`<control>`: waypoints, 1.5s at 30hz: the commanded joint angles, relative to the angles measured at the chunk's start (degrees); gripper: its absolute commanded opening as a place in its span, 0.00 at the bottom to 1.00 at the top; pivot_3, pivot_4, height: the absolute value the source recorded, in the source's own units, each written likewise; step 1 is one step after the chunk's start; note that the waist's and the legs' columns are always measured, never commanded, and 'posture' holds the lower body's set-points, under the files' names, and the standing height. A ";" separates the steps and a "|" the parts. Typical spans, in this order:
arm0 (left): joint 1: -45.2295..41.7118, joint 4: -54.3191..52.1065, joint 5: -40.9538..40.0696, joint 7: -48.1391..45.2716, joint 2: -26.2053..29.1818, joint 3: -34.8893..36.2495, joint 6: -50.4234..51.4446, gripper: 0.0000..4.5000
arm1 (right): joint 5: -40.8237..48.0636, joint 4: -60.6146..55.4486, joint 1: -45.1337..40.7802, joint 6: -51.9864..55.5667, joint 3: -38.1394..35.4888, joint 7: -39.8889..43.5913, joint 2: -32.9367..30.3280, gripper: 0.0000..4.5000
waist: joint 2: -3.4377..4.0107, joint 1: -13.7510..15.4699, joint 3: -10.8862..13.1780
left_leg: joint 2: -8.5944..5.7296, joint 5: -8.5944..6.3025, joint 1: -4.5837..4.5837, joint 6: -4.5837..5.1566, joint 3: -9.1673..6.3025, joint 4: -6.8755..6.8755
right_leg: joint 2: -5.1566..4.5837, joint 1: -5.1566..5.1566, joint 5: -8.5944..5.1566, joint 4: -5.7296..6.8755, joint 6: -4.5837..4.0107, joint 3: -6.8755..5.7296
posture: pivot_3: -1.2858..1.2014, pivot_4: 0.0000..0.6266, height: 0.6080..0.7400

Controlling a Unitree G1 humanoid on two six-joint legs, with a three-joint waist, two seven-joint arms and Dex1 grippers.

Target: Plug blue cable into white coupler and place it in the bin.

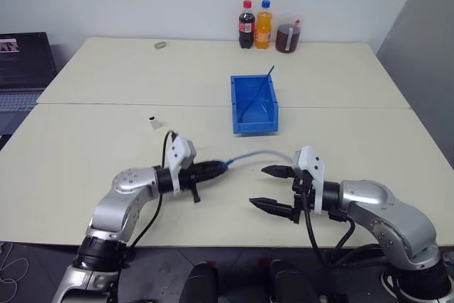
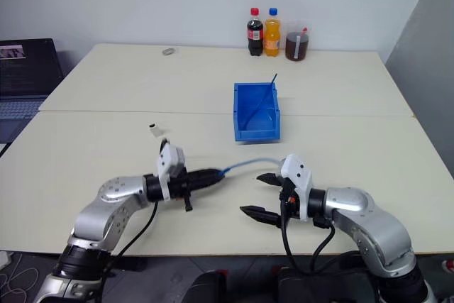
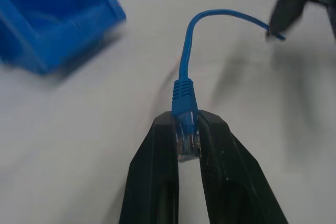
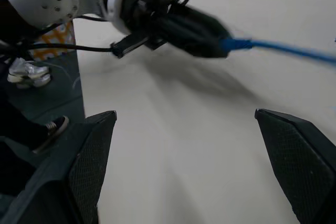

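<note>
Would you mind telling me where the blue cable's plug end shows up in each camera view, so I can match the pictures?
Left eye view: the blue cable runs from the left gripper, below the bin.
Right eye view: just left of centre, again below the bin.
Left wrist view: centre, plug clamped between the fingers.
Right wrist view: upper right, leaving the left gripper.
Shared landmark: the left gripper's black fingers.
</note>
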 commanded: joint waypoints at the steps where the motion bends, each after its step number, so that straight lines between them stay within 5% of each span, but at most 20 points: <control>1: -0.66 -6.33 -6.75 0.70 -1.17 1.62 6.04 0.05 | 6.13 0.79 0.92 2.10 -3.51 -4.65 5.70 1.00 | -0.03 -0.33 -0.01 | 0.03 0.00 0.00 0.00 -0.02 0.00 | 0.04 0.00 0.00 0.00 0.00 0.00 | 0.52 0.24 1.00; 20: 0.16 -11.43 -12.55 2.71 -0.60 2.49 13.34 0.05 | 15.36 12.77 -9.65 1.26 -6.59 -10.41 17.15 1.00 | -0.03 -0.40 -0.01 | 0.04 0.00 -0.01 0.00 -0.02 -0.02 | 0.05 -0.02 0.00 -0.02 -0.03 0.00 | 0.52 0.24 1.00; 38: -0.05 -11.22 -12.47 2.74 -0.39 2.67 13.43 0.05 | 17.94 12.95 -9.93 2.58 -4.45 -9.53 14.68 0.05 | -0.03 -0.40 -0.01 | 0.04 0.00 -0.01 0.00 -0.02 -0.03 | 0.06 -0.03 0.00 -0.02 -0.03 0.00 | 0.52 0.24 1.00; 45: -0.03 -10.57 -10.53 2.63 -0.44 2.26 11.27 0.05 | 17.81 12.70 -9.54 1.81 -3.02 -8.95 13.54 0.00 | -0.03 -0.39 -0.01 | 0.04 0.00 -0.01 0.00 -0.02 -0.03 | 0.06 -0.03 0.00 -0.03 -0.03 0.00 | 0.52 0.24 1.00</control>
